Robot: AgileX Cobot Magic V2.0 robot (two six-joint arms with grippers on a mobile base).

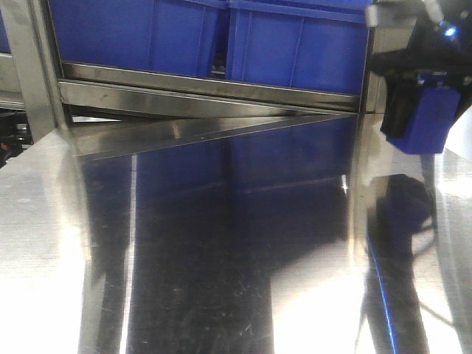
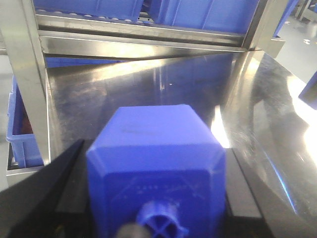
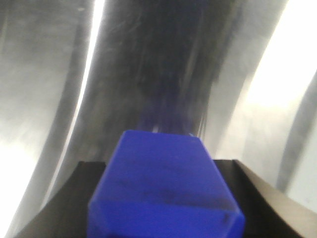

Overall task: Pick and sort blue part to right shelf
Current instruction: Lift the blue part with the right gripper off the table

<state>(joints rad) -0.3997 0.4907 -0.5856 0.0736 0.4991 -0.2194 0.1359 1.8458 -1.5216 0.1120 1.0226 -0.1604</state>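
Note:
My right gripper point(image 1: 413, 110) hangs at the top right of the front view, shut on a matte blue part point(image 1: 431, 122) above the steel table. In the right wrist view the same part point(image 3: 166, 188) sits between the black fingers point(image 3: 84, 193), over the shiny tabletop. My left gripper point(image 2: 154, 153) is shut on another blue part point(image 2: 156, 163), its short cap point(image 2: 161, 223) pointing at the camera. It faces the shelf's steel front rail point(image 2: 138, 42). The shelf point(image 1: 206, 96) carries large glossy blue bins point(image 1: 295, 44). The left gripper is out of the front view.
A reflective steel tabletop point(image 1: 221, 243) fills the foreground up to the shelf rail. A steel upright post point(image 1: 37, 66) stands at the left, also in the left wrist view point(image 2: 25, 74). Another blue bin point(image 2: 22, 134) sits low beyond the post.

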